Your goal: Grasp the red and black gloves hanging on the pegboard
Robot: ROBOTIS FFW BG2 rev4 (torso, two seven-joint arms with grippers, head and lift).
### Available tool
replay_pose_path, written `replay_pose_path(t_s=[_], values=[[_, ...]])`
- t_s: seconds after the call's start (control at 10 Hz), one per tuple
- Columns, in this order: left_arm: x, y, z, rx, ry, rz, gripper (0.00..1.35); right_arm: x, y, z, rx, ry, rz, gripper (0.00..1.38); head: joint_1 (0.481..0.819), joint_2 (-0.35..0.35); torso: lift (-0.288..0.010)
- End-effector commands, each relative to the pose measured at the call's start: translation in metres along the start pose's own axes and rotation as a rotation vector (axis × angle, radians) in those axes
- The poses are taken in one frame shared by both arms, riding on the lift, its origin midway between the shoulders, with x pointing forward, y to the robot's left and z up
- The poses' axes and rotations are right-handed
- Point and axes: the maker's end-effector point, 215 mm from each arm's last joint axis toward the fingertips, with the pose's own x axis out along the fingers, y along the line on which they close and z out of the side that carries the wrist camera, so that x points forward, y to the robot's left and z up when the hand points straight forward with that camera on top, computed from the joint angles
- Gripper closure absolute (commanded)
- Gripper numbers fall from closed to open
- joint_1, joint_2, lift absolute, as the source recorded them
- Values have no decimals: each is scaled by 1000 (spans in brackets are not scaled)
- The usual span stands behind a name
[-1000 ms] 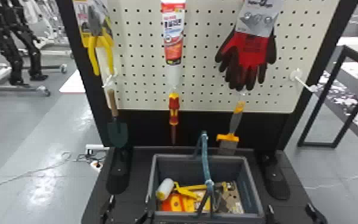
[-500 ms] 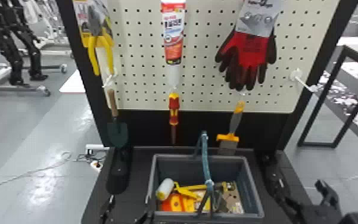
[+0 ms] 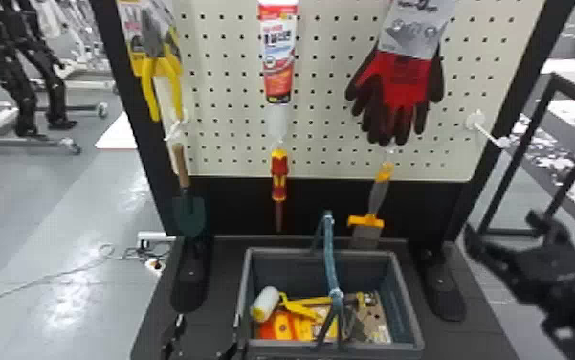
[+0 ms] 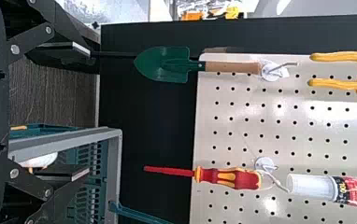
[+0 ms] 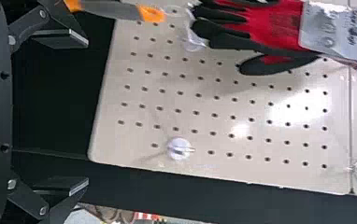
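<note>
Gloves (image 3: 398, 91), one pair, on pegboard (image 3: 329, 124)

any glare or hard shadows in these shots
Head view: light glares off the glossy floor at left. Right wrist view: a bright patch washes out the pegboard beside the gloves. Left wrist view: a milder sheen on the board, and shadows look soft.

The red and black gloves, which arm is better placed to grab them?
Right. The gloves hang on the pegboard's right side, and the open right tool points beside them; the left tool faces the trowel and screwdriver.
</note>
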Motion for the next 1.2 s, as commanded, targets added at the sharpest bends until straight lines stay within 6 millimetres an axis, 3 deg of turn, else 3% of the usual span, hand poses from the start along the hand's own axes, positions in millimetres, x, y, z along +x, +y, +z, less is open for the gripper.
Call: replay_pose_path(t_s=[0.0, 0.4, 0.5, 0.7, 0.9, 1.1], values=[[1, -1, 0, 1, 1, -3, 394, 19, -26, 39, -32, -25, -6, 240, 549, 0, -100], [4, -9, 0, 3, 7, -19, 394, 59, -62, 132, -29, -43, 111, 236, 549, 0, -100], [6, -9, 0, 5, 10, -24, 394, 70, -60, 150, -14, -54, 159, 236, 549, 0, -100], [7, -11, 0, 7, 11, -32, 394, 94, -47, 177, 52, -58, 270, 234, 549, 0, -100], [9, -14, 1, 8, 11, -43, 394, 117, -17, 200, 98, -58, 382, 234, 549, 0, -100], [10, -15, 1, 7, 13, -45, 394, 123, 11, 229, 101, -55, 481, 234, 549, 0, -100]])
